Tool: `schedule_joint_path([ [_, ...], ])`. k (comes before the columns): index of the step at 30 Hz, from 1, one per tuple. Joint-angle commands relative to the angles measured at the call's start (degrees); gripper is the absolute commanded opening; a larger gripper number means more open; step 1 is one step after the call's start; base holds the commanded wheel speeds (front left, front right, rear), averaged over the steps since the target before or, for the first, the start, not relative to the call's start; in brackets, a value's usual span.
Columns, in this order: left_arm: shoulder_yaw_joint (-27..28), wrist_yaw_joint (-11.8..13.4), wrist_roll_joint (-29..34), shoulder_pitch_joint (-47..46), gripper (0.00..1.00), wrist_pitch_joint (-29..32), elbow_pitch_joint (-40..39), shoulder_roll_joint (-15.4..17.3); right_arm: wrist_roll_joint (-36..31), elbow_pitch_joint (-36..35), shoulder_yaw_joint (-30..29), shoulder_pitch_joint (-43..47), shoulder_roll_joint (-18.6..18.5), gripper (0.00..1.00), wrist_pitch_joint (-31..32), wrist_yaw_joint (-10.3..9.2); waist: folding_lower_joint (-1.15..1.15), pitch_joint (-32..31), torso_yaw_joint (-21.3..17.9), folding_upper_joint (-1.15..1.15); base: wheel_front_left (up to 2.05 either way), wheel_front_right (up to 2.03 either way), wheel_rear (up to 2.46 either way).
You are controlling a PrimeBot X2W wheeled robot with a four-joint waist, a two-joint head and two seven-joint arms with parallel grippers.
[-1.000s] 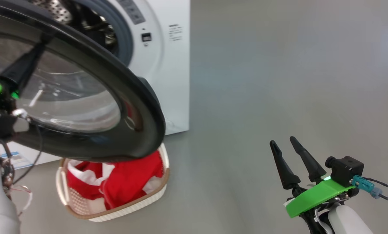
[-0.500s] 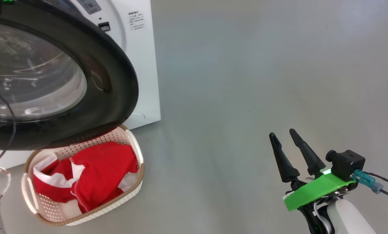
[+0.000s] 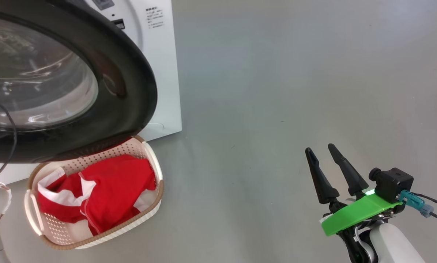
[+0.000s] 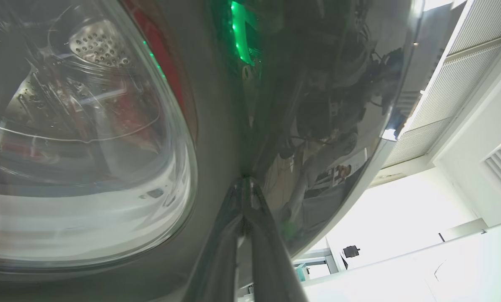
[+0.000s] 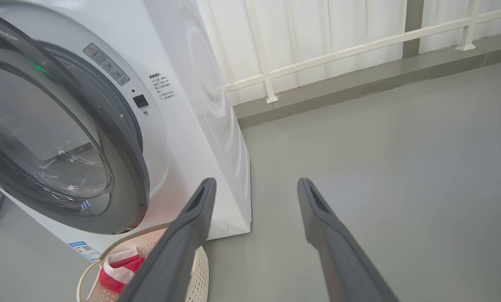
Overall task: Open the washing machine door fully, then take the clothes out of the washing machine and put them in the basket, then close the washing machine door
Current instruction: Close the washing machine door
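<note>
Left tool (image 4: 245,184), clenched empty, tips touching the glossy black rim of the round glass-windowed washing machine door (image 4: 225,105), ajar directly ahead. Right tool (image 3: 319,149), released, hangs well apart. Left tool is nearer.

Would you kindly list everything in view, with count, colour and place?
washing machine: one, white, on the floor
door: one, black rim, clear glass, ajar above the basket
basket: one, cream, brown rim, on the floor before the machine
clothes: a heap, red and white, in the basket
railing: one, white, behind the machine
floor: grey
left gripper: dark, shut, tips on the door rim
right gripper: dark, open, over bare floor
</note>
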Motion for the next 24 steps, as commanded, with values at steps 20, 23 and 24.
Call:
schedule_joint_path([
  [20, -0.05, 1.47, -2.77, 1.64, 0.00, 3.80, -7.16, -0.95, 0.03, -0.80, 1.62, -1.25, -0.92, 1.00, -0.69, 0.09, 0.00, -2.29, 5.70, 0.00, 0.00, 0.00, 0.00],
  [23, -0.79, 1.22, -2.19, 3.69, 0.56, 4.47, -9.46, -0.82, 0.01, -0.71, 1.65, -0.99, -1.02, 1.00, -0.69, 0.09, 0.00, -2.86, 6.57, 0.00, 0.00, 0.00, 0.00],
  [24, -1.02, 1.08, -1.97, 4.50, 0.87, 4.69, -10.39, -0.72, 0.00, -0.70, 1.67, -0.90, -1.06, 1.00, -0.69, 0.09, 0.00, -3.03, 6.90, 0.00, 0.00, 0.00, 0.00],
])
